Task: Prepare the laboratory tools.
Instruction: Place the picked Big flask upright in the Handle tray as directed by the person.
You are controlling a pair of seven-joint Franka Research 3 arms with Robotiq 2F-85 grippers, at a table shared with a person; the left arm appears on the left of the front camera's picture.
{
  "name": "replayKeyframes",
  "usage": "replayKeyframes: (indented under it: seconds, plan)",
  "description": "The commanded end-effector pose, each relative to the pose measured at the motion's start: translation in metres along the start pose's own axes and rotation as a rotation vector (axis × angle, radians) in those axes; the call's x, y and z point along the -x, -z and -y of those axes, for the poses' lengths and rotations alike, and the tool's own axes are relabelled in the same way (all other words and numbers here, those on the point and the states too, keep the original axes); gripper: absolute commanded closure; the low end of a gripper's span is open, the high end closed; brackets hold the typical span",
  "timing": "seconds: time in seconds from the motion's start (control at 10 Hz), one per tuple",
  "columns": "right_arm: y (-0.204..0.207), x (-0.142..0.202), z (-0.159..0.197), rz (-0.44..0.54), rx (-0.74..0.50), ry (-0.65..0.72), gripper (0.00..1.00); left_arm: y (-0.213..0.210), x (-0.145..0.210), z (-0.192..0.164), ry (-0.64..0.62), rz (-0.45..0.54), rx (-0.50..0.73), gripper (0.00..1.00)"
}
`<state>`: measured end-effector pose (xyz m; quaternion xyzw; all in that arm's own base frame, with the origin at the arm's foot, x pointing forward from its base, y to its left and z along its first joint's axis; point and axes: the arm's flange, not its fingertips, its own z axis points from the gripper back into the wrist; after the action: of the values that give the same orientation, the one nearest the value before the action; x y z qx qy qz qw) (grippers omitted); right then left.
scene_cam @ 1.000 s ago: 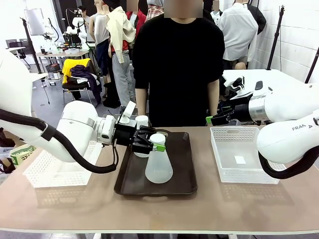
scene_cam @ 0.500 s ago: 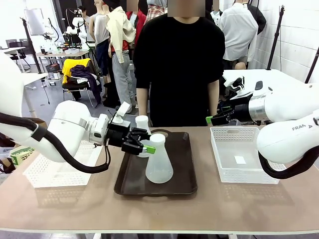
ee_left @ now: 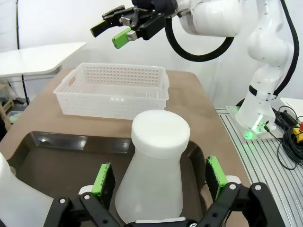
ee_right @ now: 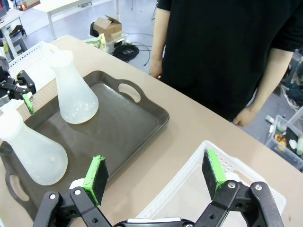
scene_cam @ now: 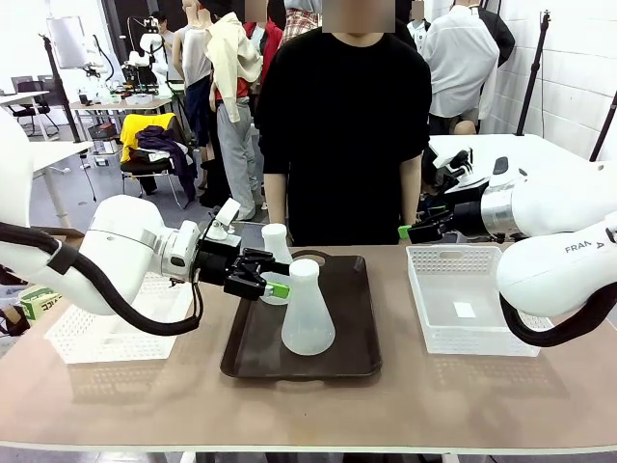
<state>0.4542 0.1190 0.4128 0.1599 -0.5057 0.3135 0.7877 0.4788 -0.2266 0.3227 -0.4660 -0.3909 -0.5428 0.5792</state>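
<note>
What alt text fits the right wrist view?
Two milky flasks, near and far, stand upright on a dark tray. The open right gripper hangs above the table, over a white basket; a person in black stands behind.

Bright, even indoor light throughout; soft, faint shadows under the dark brown handled plastic tray (scene_cam: pixel 357 362) on the tan table (scene_cam: pixel 482 405). Sharp focus in front; wide-angle bending at wrist-view edges. Mild sheen on tray floor.

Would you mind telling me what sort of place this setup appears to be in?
Probably a robotics lab or data-collection room: other work tables stand behind, a further robot arm is set up at one, and several mannequins stand around in the background.
</note>
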Motion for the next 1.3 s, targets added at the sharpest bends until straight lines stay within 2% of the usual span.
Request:
replayKeyframes:
  seconds: [0.0, 1.2]
  plan:
    - [-0.0102, 0.0018, -0.0059, 0.077, 0.016, 0.003, 0.0, 0.0, 0.0008, -0.0003, -0.001, 0.0, 0.0, 0.0]
    - [-0.0102, 0.0018, -0.0059, 0.077, 0.016, 0.003, 0.0, 0.0, 0.0008, -0.0003, -0.001, 0.0, 0.0, 0.0]
